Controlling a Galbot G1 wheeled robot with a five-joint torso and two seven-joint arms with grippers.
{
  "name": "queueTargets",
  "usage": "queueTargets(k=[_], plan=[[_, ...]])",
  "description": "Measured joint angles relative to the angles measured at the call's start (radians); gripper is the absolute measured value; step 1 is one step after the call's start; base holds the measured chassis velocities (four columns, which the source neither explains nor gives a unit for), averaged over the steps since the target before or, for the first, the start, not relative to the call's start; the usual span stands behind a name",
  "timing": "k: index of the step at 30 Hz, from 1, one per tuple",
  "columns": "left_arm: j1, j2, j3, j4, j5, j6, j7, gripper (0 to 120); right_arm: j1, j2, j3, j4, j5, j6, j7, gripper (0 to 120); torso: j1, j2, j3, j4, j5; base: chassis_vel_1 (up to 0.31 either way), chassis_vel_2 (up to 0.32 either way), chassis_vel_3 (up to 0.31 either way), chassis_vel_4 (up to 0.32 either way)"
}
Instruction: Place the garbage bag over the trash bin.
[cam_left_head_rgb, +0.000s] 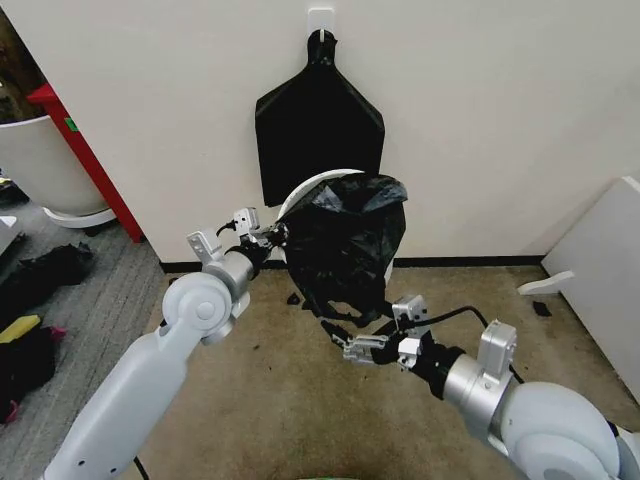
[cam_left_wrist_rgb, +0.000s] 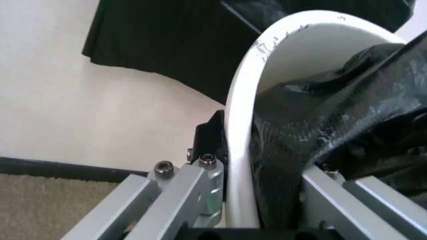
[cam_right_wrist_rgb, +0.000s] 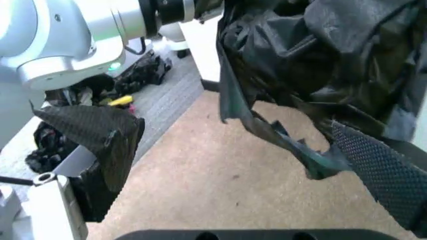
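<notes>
The left arm (cam_left_head_rgb: 150, 370) is closest to us, big and gray, and it reaches up toward the trash bin (cam_left_head_rgb: 303, 192). At its end, the left hand (cam_left_head_rgb: 262, 232) sits right at the bin's left side. The left wrist view shows it close up. The bin's white rolled rim runs between the two fingers, one outside the bin and one inside. So this hand is closed on the rim and holds the bin up off the floor (cam_left_head_rgb: 280, 400), tipped over.

Next comes the bin itself. Just a curve of white rim shows, because the garbage bag (cam_left_head_rgb: 345, 245) covers the rest. The bag is black, shiny and crinkly. It lies on the bin and hangs down below it in loose folds. Some of it is tucked inside the rim by the left hand's inner finger. Behind the bin, a flat bunch of black bags (cam_left_head_rgb: 320, 125) hangs on the wall.

Below the bin and a bit to its right waits the right hand (cam_left_head_rgb: 375, 347). Its two fingers are spread wide apart and grip nothing. A ragged edge of the bag dangles down between them, close to one black pad (cam_right_wrist_rgb: 380, 172). The right arm (cam_left_head_rgb: 540, 410) is low, to the right of the bin.

I think the robot is in the middle of dressing the bin. The bag is on, but loose and lopsided. The next move needs the right hand to catch that dangling edge and pull it around the rim. The left hand must keep the bin steady. The plastic is thin, so a gentle pull is best.
</notes>
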Motion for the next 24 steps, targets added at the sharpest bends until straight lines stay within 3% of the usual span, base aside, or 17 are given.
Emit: queueTargets(k=[5,13,24], plan=[[0.021,0.013,-0.013,-0.005,0.004,0.0,0.007,4,0.013,0.012,0.014,0.0,-0.026,0.03,0.015,100,0.0,0.0,0.0,0.0,-0.0002,0.0,0.0,0.0,0.0],[0.04,0.028,-0.009,-0.045,0.002,0.001,0.01,4,0.13,0.058,0.127,-0.003,0.026,0.016,0.228,100,0.0,0.0,0.0,0.0,-0.0001,0.0,0.0,0.0,0.0],[0.06,0.031,0.008,-0.065,0.018,0.003,0.017,4,0.189,0.109,0.138,-0.076,0.035,-0.006,0.25,100,0.0,0.0,0.0,0.0003,0.0001,0.0,0.0,0.0,0.0]])
